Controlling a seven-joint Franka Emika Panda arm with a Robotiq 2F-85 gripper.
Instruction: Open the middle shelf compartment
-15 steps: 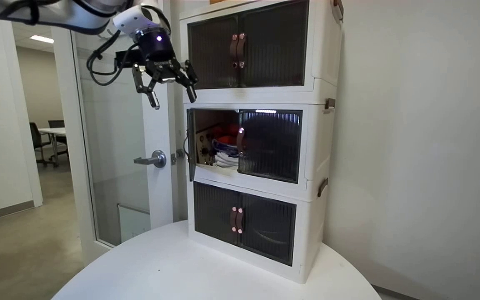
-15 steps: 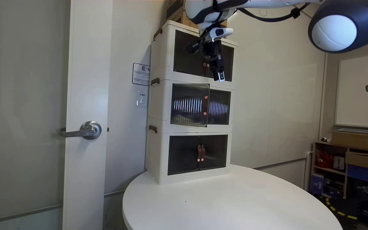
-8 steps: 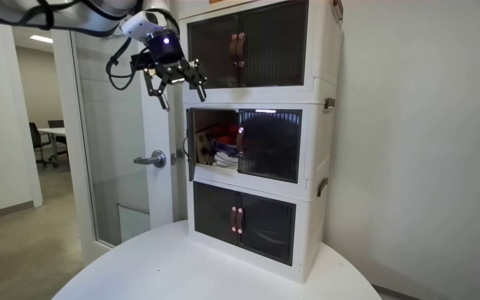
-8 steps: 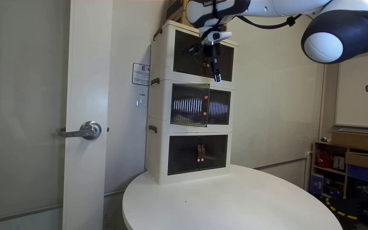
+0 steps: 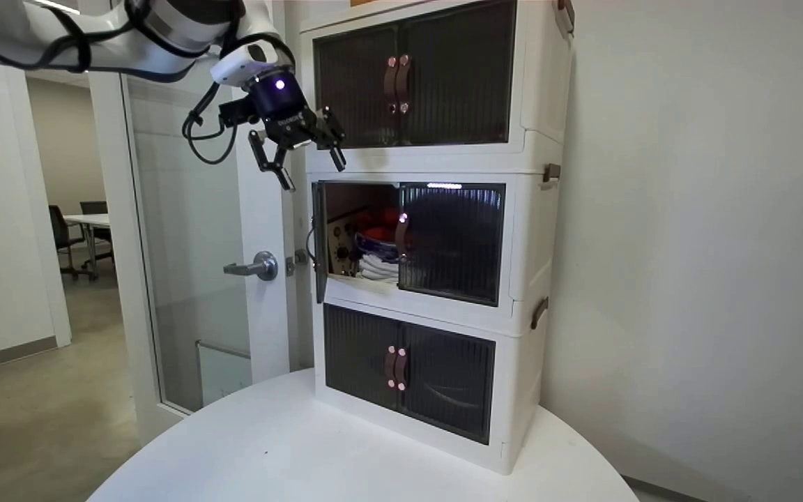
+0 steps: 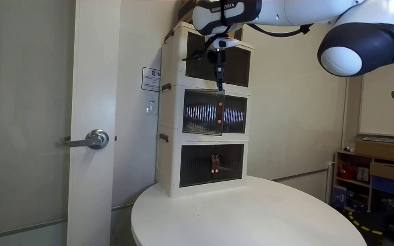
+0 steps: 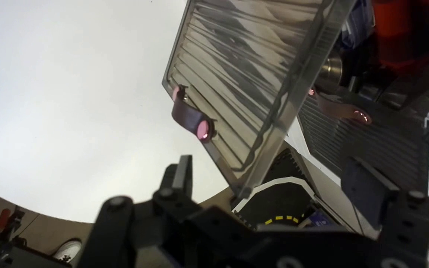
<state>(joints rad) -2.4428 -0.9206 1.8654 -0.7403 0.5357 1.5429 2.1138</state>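
Observation:
The middle compartment (image 5: 436,310) of the white three-tier cabinet has its left dark door (image 5: 320,244) swung outward. That door also shows in an exterior view (image 6: 202,112) and the wrist view (image 7: 244,74), with its brown handle (image 7: 190,116). The right door (image 5: 454,244) is shut. Red and blue items (image 5: 379,240) and white folded things (image 5: 377,268) show inside. My gripper (image 5: 314,178) is open and empty, above the open door and in front of the cabinet. In the wrist view the door's corner appears between the spread fingers (image 7: 183,173), with no contact visible.
The top tier's doors (image 5: 457,77) and bottom tier's doors (image 5: 443,376) are shut. The cabinet stands on a round white table (image 6: 251,218). A glass room door with a lever handle (image 5: 254,267) stands beside it. Boxes (image 6: 185,12) sit on top.
The gripper has moved toward the cabinet, then slightly lower and over the open middle door, with its tilt changing a little. The cabinet doors have not moved.

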